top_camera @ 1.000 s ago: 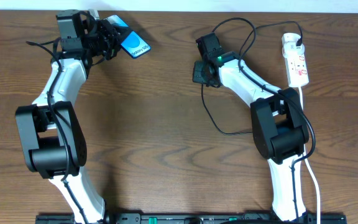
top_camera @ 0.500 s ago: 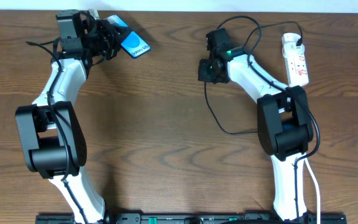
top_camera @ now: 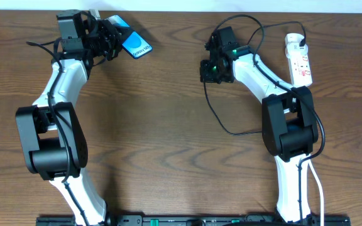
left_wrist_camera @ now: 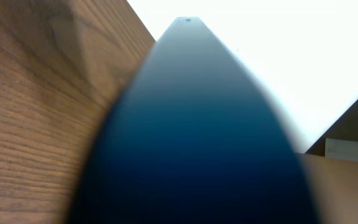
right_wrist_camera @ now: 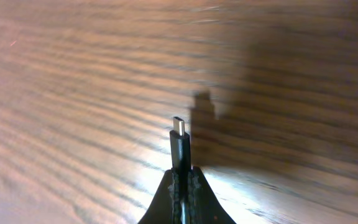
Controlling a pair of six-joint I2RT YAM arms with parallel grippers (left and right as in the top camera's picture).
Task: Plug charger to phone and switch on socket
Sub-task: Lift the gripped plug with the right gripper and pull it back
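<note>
The phone [top_camera: 137,46], blue screen up, is held well above the table's far left with my left gripper [top_camera: 115,36] shut on its left end. In the left wrist view the phone [left_wrist_camera: 188,124] fills the frame as a dark blue blur and hides the fingers. My right gripper [top_camera: 207,74] is shut on the charger's connector [right_wrist_camera: 179,134], whose metal tip sticks out above the fingertips [right_wrist_camera: 166,193], just over the wood. The black charger cable [top_camera: 231,132] loops from there back to the white socket [top_camera: 300,63] at the far right, where its plug [top_camera: 300,42] is inserted.
The socket's white cord [top_camera: 313,182] runs down the right side past the right arm's base. A wide stretch of brown wooden table [top_camera: 168,125] separates the phone from the connector. The table's far edge lies just behind the phone.
My right gripper has moved toward the far edge and a little right, carrying the connector. The left gripper and the phone have not moved.
</note>
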